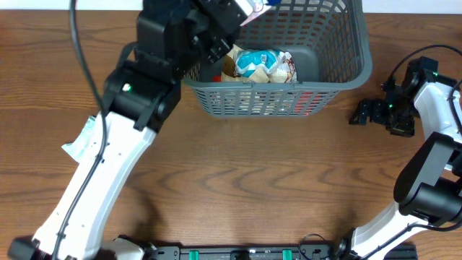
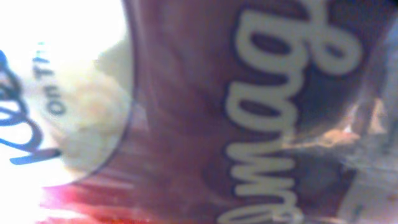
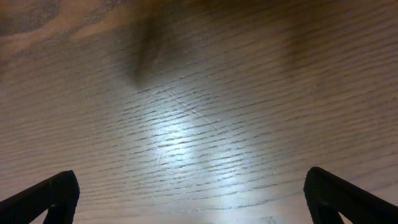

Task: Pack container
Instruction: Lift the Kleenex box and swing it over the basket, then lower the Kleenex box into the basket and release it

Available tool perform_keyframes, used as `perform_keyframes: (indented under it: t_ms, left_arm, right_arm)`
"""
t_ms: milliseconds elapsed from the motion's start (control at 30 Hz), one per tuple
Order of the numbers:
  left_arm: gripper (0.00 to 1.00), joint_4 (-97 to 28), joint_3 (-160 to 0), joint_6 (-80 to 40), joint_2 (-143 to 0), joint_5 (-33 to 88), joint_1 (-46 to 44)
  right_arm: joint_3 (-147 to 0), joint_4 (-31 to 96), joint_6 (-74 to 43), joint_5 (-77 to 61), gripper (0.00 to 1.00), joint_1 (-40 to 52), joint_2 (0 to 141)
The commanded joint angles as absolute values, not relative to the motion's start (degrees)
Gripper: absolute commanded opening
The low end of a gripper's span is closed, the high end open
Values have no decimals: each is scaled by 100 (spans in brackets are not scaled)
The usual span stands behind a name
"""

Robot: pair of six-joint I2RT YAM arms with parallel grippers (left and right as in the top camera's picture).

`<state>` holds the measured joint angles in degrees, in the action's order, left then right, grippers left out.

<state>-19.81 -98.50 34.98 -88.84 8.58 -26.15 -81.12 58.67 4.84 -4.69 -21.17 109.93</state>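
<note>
The dark grey slotted basket (image 1: 289, 87) stands at the back middle of the table. It holds several packets, among them a blue and white one (image 1: 256, 63). My left arm reaches over the basket's left side, with its gripper (image 1: 242, 14) above the inside. The left wrist view is filled by a maroon packet with cream lettering (image 2: 249, 112), very close and blurred. The left fingers do not show, but they are closed on the packet. My right gripper (image 1: 368, 112) is low over bare table to the right of the basket. Its fingers are wide open and empty (image 3: 193, 186).
A teal and white packet (image 1: 83, 137) lies on the table at the left, partly under my left arm. The wooden table (image 1: 274, 180) stretches in front of the basket. The right arm's base is at the front right.
</note>
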Motion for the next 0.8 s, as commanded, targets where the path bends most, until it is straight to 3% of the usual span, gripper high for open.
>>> perform_keyframes:
  t_ms: [0, 333, 767]
  left_arm:
    - [6, -1916, -10403, 3553, -9290, 790, -2617]
    - [6, -1940, -11163, 3354, -10475, 792, -2617]
    - [6, -3157, -11161, 3315, -11592, 799, -2617]
  right_arm:
    - [-8101, 5867, 567, -454, 99, -2145, 10982]
    - [-8101, 5916, 567, -456, 99, -2145, 10982]
    - [-8101, 5970, 567, -456, 99, -2145, 10982]
